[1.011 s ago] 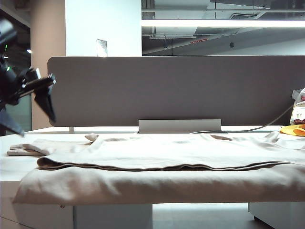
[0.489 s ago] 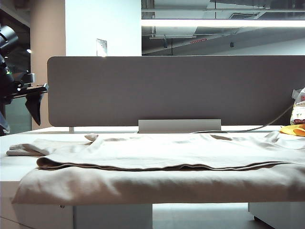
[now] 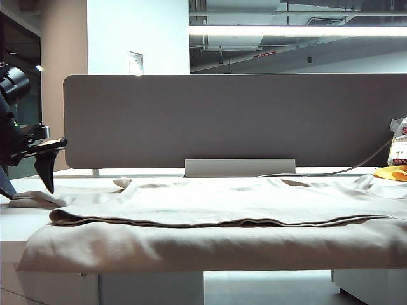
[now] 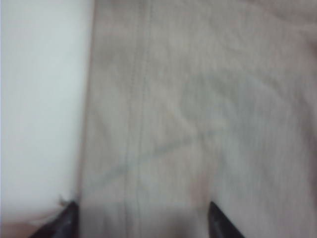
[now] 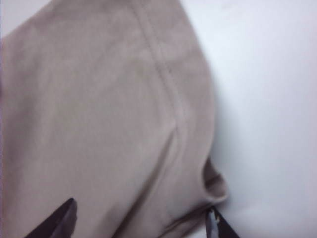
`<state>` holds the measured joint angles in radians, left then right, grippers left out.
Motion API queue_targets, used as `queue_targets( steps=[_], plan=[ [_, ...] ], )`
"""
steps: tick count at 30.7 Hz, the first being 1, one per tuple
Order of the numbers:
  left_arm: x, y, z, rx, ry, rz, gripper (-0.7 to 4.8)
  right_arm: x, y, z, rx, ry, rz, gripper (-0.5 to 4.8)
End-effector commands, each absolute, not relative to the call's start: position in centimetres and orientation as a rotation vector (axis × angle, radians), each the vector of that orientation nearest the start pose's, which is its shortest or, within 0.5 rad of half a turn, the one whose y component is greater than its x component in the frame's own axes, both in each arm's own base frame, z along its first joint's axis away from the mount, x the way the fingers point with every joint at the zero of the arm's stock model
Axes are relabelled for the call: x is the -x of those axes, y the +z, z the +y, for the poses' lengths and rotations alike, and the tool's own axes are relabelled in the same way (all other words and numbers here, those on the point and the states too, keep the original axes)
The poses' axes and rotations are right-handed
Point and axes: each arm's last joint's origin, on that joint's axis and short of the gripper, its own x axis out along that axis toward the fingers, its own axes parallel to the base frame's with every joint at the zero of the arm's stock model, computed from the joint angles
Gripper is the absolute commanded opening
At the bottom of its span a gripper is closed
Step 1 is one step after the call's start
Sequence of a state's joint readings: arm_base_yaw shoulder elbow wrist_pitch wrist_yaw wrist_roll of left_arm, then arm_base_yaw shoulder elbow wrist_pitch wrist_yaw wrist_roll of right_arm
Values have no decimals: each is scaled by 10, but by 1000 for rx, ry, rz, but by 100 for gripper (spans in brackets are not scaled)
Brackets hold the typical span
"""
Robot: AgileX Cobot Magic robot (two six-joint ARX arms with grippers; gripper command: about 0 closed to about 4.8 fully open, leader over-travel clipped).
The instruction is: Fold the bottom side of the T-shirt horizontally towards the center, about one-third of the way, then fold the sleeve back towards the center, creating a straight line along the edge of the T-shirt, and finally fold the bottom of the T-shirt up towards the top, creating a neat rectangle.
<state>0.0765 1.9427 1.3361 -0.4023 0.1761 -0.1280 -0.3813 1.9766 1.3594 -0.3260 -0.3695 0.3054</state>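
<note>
The pale beige T-shirt (image 3: 222, 203) lies spread across the white table, one layer folded over and its front part hanging over the near edge. A short sleeve (image 3: 33, 199) sticks out at the far left. My left gripper (image 3: 28, 184) hangs just above that sleeve, fingers pointing down and open. In the left wrist view the left gripper (image 4: 141, 212) straddles cloth with a stitch line (image 4: 141, 99) near its edge. My right gripper (image 5: 142, 212) is open over a seamed cloth edge (image 5: 173, 106). It is outside the exterior view. I cannot tell which edge is the bottom of the T-shirt.
A grey partition (image 3: 222, 121) stands along the back of the table. A white-and-yellow bag (image 3: 399, 147) and a yellow item (image 3: 390, 173) sit at the far right, with a cable (image 3: 331, 171) running to them. Bare white tabletop (image 4: 39, 99) shows beside the cloth.
My left gripper has come down from high at the left to just over the left sleeve. The T-shirt has not moved.
</note>
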Motion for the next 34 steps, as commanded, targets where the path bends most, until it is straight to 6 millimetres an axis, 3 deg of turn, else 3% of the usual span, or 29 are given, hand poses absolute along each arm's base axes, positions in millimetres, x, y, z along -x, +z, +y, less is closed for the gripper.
queue_targets(
  steps=[1,13,25,27,31,34],
  plan=[
    [-403,177,26,246,-31,1004,341,-390,185,-152,-585,-173,849,328],
    [-403,176,26,246,-30,1003,340,-392,190,-164,-539,-203,834,328],
    [-409,170,25,251,-28,1038,340,-411,174,-170,-576,-180,911,327],
    [-410,170,25,251,-27,1044,334,-412,175,-170,-572,-178,899,316],
    [-410,168,25,252,-26,1057,323,-415,178,-168,-560,-168,885,235],
    [-411,165,25,253,-27,1067,249,-416,178,-168,-554,-164,877,213]
  ],
)
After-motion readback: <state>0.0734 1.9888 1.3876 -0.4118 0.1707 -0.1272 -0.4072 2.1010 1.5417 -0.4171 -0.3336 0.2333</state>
